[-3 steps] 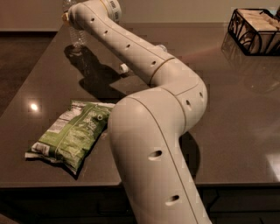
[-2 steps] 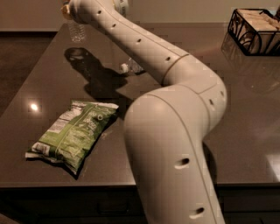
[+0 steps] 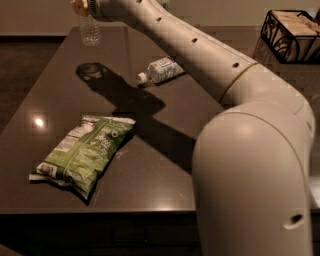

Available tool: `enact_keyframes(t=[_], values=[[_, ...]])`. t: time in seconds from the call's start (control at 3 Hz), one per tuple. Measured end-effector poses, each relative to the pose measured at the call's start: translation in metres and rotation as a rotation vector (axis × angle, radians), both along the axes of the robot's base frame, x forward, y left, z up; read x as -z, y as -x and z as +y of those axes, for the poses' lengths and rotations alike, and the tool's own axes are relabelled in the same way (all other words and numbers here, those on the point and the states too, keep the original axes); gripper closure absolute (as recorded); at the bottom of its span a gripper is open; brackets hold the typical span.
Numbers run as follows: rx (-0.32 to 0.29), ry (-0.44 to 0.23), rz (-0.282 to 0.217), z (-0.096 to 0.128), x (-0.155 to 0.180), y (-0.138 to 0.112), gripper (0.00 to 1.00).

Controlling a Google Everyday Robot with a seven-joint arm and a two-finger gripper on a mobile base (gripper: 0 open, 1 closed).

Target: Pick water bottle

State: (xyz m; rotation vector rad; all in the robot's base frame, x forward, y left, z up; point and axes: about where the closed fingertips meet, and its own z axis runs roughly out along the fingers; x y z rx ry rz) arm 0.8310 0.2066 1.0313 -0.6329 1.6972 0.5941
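Hanging clear of the table [image 3: 50,95] above its own shadow, the water bottle [image 3: 90,31] is pinched at its top by the claw [image 3: 88,10] at the upper left, so the pick looks essentially done, with only a steady hold left.

Single high view, close behind the arm [image 3: 250,165].
Looking down and forward along it, across the table [image 3: 150,187] to the far edge, with the gripper [image 3: 80,6] at top left.
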Motion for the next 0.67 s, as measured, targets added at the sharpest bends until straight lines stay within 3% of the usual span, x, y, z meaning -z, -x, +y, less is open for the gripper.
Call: enact_keyframes(t=[0.33, 0.67], values=[[-0.058, -0.020, 0.007, -0.0238, -0.0105, 0.0319, 1.00], [-0.058, -0.020, 0.007, -0.0238, -0.0104, 0.0319, 1.00]])
